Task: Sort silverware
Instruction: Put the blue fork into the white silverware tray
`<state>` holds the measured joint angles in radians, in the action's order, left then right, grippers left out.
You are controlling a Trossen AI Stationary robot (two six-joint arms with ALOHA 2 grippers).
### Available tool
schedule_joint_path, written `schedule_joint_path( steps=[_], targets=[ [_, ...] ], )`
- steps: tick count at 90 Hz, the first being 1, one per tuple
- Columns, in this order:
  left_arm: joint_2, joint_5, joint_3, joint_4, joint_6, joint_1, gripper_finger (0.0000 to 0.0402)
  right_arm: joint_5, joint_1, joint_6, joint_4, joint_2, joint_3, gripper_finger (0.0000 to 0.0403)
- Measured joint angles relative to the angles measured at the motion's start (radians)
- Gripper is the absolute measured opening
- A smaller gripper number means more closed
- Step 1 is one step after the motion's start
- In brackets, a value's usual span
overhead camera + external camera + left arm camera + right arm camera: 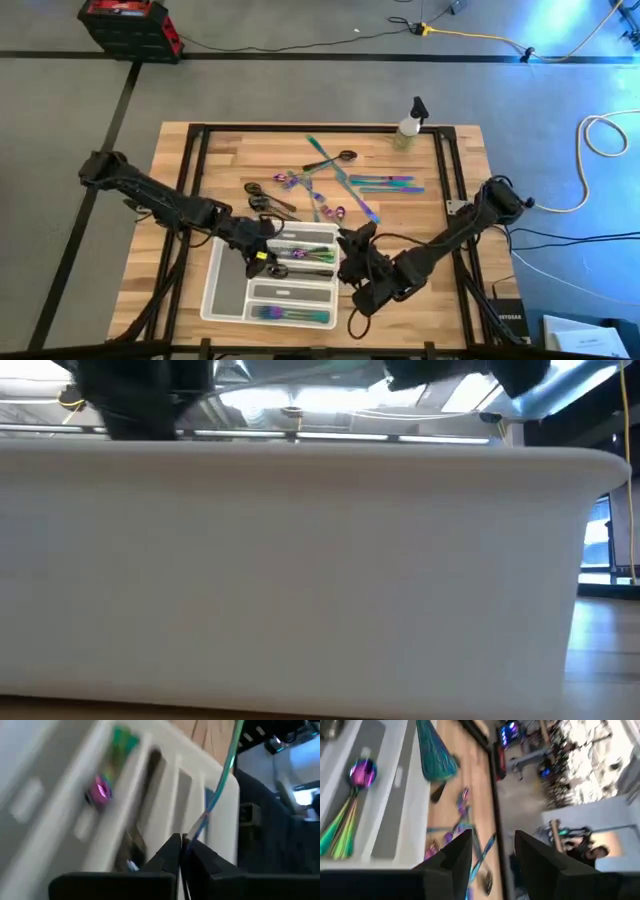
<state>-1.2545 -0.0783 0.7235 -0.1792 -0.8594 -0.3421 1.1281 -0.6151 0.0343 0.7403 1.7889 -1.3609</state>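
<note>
the left end effector (181,851) pinches a slim teal utensil (226,775) above the white tray (226,283); the right end effector (492,851) hangs open beside it. more silverware (345,182) lies scattered on the tabletop (180,170).

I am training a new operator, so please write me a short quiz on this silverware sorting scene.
1. True or false: the left gripper holds a slim teal piece of silverware above the tray.
2. What stands upright near a far corner of the table? A: a cup. B: a spray bottle. C: a jar.
3. Fill in: the jaws of the right gripper are ___.

Key: 1 true; 2 B; 3 open.
</note>
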Motion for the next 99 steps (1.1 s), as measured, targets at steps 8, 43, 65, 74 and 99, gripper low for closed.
schedule_joint_path(
  steps=[8, 43, 65, 74, 99],
  targets=[
    [0.000, -0.028, 0.000, 0.005, -0.106, -0.029, 0.0000, -0.038, 0.000, 0.119, 0.094, 0.000, 0.000, 0.0131],
    [-0.044, -0.027, 0.000, 0.122, -0.281, -0.223, 0.0000, -0.171, 0.000, 0.382, 0.290, 0.000, 0.047, 0.0131],
    [-0.138, -0.046, 0.000, 0.151, -0.418, -0.287, 0.0000, -0.267, 0.000, 0.393, 0.283, 0.001, 0.097, 0.0131],
    [-0.192, -0.087, 0.000, 0.197, -0.457, -0.300, 0.0000, -0.268, 0.000, 0.410, 0.282, 0.001, 0.097, 0.0131],
    [-0.329, -0.201, 0.015, 0.338, -0.464, -0.280, 0.0000, -0.268, 0.000, 0.414, 0.281, 0.001, 0.097, 0.0131]
  ],
)
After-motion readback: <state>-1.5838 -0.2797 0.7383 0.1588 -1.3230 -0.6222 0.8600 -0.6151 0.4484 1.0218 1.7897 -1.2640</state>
